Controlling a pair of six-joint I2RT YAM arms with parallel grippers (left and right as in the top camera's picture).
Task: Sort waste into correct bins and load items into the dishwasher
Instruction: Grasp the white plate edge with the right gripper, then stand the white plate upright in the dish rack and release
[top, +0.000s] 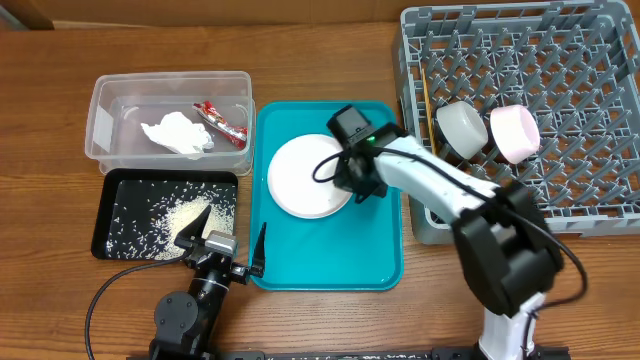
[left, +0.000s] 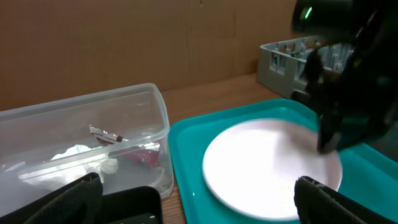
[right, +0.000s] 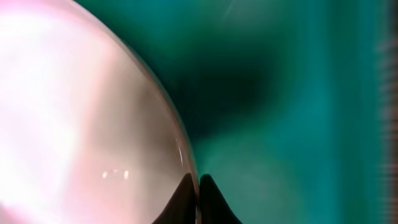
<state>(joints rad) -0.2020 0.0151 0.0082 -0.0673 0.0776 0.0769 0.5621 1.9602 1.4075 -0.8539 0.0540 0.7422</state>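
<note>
Round white plate on teal tray, clear tub with wrapper beside

You have the big white plate lying flat in the middle. By the left edge, your clear tub holds the white tissue and the red wrapper. The black tray just in front of it holds rice. In the far right corner, the grey rack holds the whitish bowl and the pink bowl, both tipped on their sides. The chopsticks lie by its left wall.

The left arm sits low at the worktop's near edge, its left gripper level with jaws spread wide. The right arm reaches in from the near right, wrist bent down, and the right gripper has its jaws pinched on the white plate rim.
</note>
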